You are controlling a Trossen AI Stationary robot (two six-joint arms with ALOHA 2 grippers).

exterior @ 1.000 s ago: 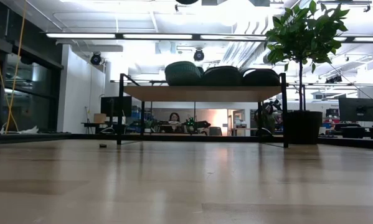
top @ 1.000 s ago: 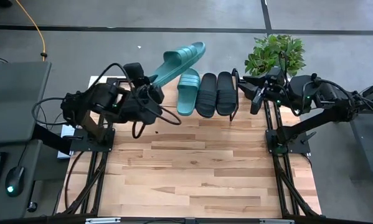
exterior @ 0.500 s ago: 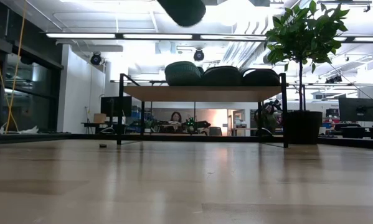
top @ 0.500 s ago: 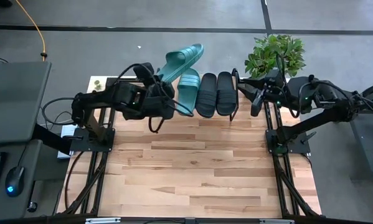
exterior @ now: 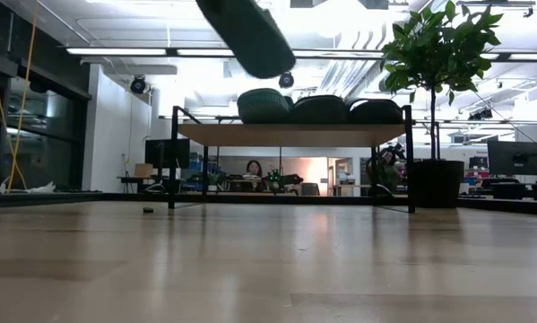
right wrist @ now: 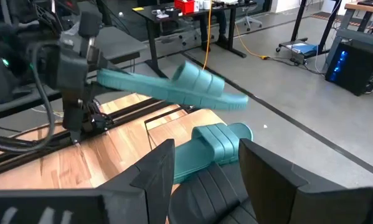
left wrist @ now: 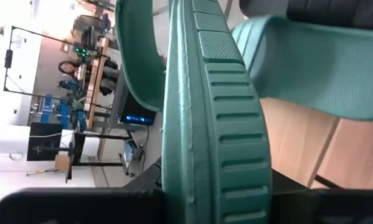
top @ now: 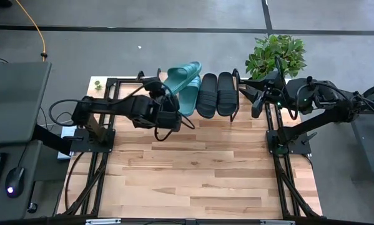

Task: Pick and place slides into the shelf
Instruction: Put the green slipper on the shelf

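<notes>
My left gripper (top: 167,86) is shut on a teal slide (top: 183,70), carried in the air above the shelf (exterior: 290,135); this slide shows as a dark shape (exterior: 246,36) at the top of the low view. On the shelf's top board lie another teal slide (top: 188,95) and two black slides (top: 206,95) (top: 225,92), side by side on their soles. My right gripper (right wrist: 205,180) waits open at the shelf's right end (top: 255,95), with nothing between its fingers. My left gripper pinches the teal slide's heel end (left wrist: 211,193) between its two fingers, through the sole's thickness. The fingers come from the table's left, slanting slightly down, and lie along the slide. The slide is lifted clear, sticking out beyond the fingers with its strap (right wrist: 198,79) up.
A potted plant (top: 275,53) stands just right of the shelf, behind my right gripper. The wooden tabletop (top: 193,169) stretches toward the near edge. A person (exterior: 250,169) sits far back in the room.
My left gripper has gone down and toward the table's right, over the shelf, carrying the teal slide. The slide has dropped lower and swung, so that it now hangs close above the teal slide on the shelf.
</notes>
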